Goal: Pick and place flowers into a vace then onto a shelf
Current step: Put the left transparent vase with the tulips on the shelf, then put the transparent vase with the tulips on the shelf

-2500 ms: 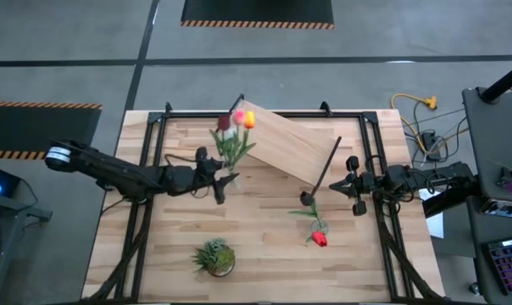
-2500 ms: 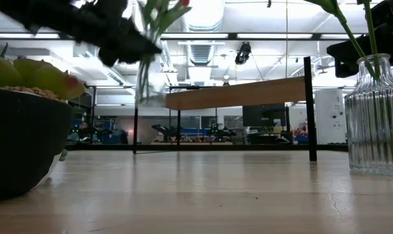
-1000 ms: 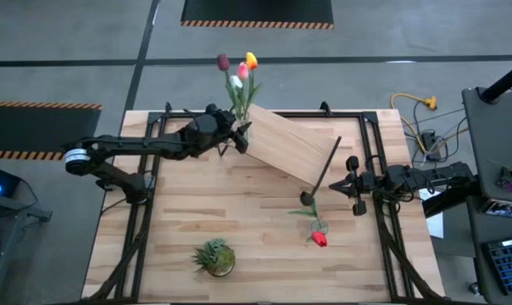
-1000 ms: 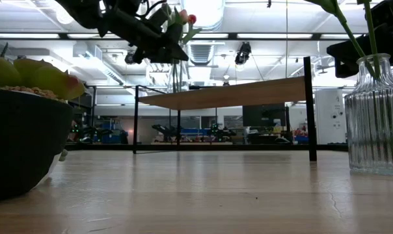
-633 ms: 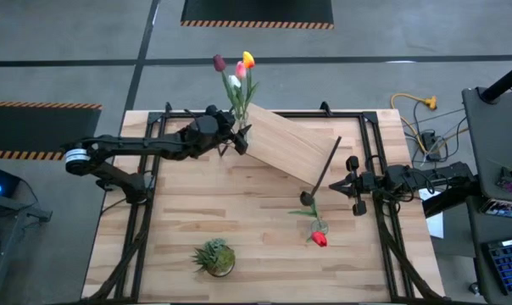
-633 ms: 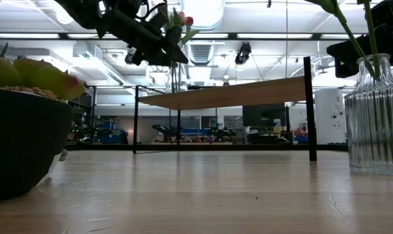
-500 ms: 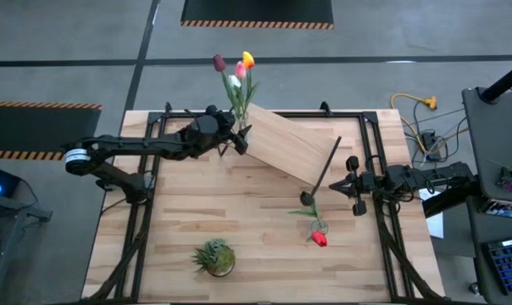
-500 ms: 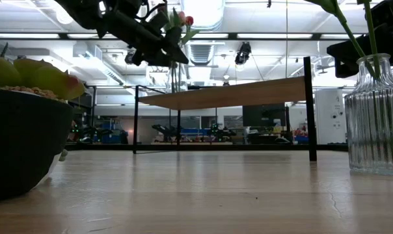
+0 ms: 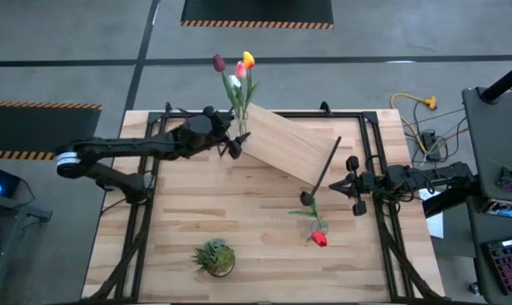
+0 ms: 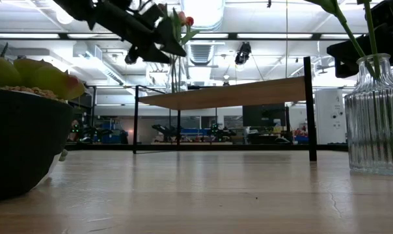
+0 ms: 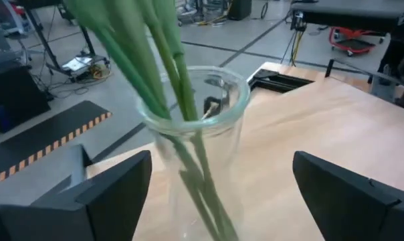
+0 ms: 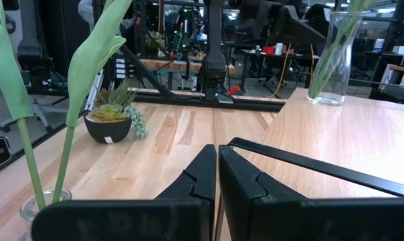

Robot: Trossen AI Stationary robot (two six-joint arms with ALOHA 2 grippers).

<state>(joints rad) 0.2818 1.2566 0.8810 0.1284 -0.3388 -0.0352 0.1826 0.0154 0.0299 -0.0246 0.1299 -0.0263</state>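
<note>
Glass vase (image 11: 195,144) stands between the left gripper's (image 11: 222,194) wide fingers, base cut off; right gripper (image 12: 218,175) closed.

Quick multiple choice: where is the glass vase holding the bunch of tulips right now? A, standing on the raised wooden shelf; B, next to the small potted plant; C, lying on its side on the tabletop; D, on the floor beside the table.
A: the vase stands upright on the far left corner of the shelf, with the left gripper open right beside it.
</note>
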